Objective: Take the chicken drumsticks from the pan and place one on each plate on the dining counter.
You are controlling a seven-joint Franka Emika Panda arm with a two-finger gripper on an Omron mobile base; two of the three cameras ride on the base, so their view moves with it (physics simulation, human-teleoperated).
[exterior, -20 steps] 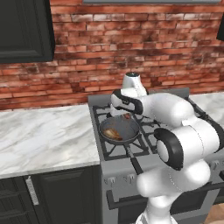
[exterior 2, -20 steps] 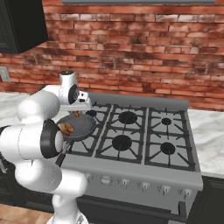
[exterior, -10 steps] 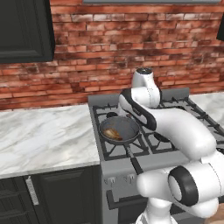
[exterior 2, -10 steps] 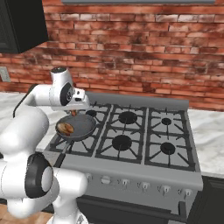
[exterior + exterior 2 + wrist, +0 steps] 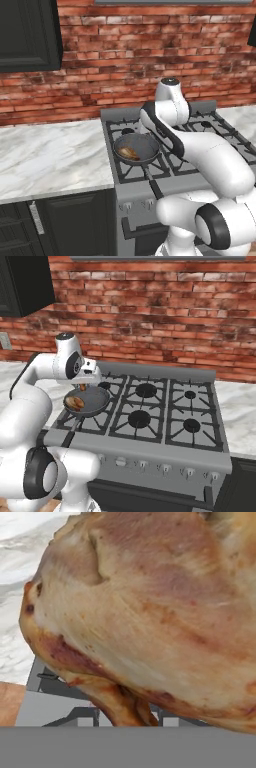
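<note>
My gripper [image 5: 83, 384] hangs just above the far rim of the pan [image 5: 95, 396] and is shut on one chicken drumstick [image 5: 82, 388], a small golden-brown piece under the hand. In the hand view this held drumstick [image 5: 150, 612] is pressed close to the lens and hides the fingertips. A second drumstick [image 5: 75, 402] lies in the round dark pan [image 5: 142, 145], which sits on the stove's front left burner with its handle [image 5: 152, 182] pointing toward me; that drumstick [image 5: 129, 152] rests at the pan's left side. The plates and the dining counter are out of view.
The stove [image 5: 150, 416] has several black grated burners and a row of knobs along its front. A marble worktop [image 5: 50, 155] adjoins it on the left, over dark cabinets. A brick wall stands behind, with a dark upper cabinet [image 5: 27, 35] at the left.
The arm has folded back toward its base and the hand has lifted a little from the pan with a drumstick in it. One drumstick stays in the pan.
</note>
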